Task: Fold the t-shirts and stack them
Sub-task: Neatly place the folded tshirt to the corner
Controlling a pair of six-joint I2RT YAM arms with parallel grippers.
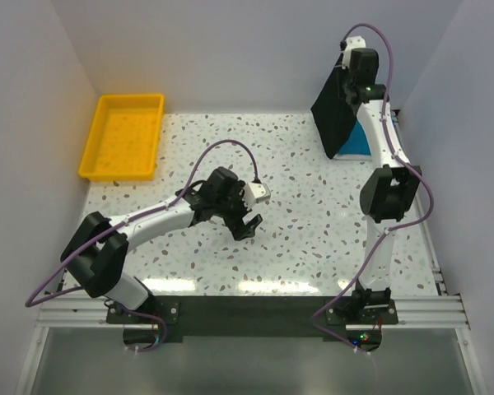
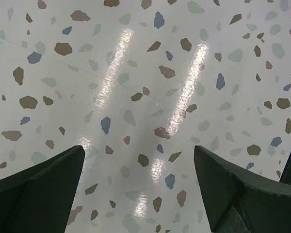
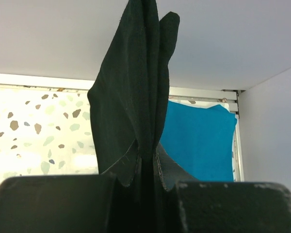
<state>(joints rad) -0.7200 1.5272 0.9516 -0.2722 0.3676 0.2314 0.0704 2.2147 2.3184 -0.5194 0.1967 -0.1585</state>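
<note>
A black t-shirt hangs folded in the air at the back right, pinched at its top by my right gripper. In the right wrist view the black cloth runs up from between the shut jaws of that gripper. A bright blue t-shirt lies flat on the table under and behind it, showing partly. My left gripper hovers open over the bare table near the middle. Its wrist view shows only speckled tabletop between its spread fingers.
A yellow plastic tray sits at the back left corner. White walls close in the table on the left, back and right. A metal rail runs along the table's far edge behind the blue shirt.
</note>
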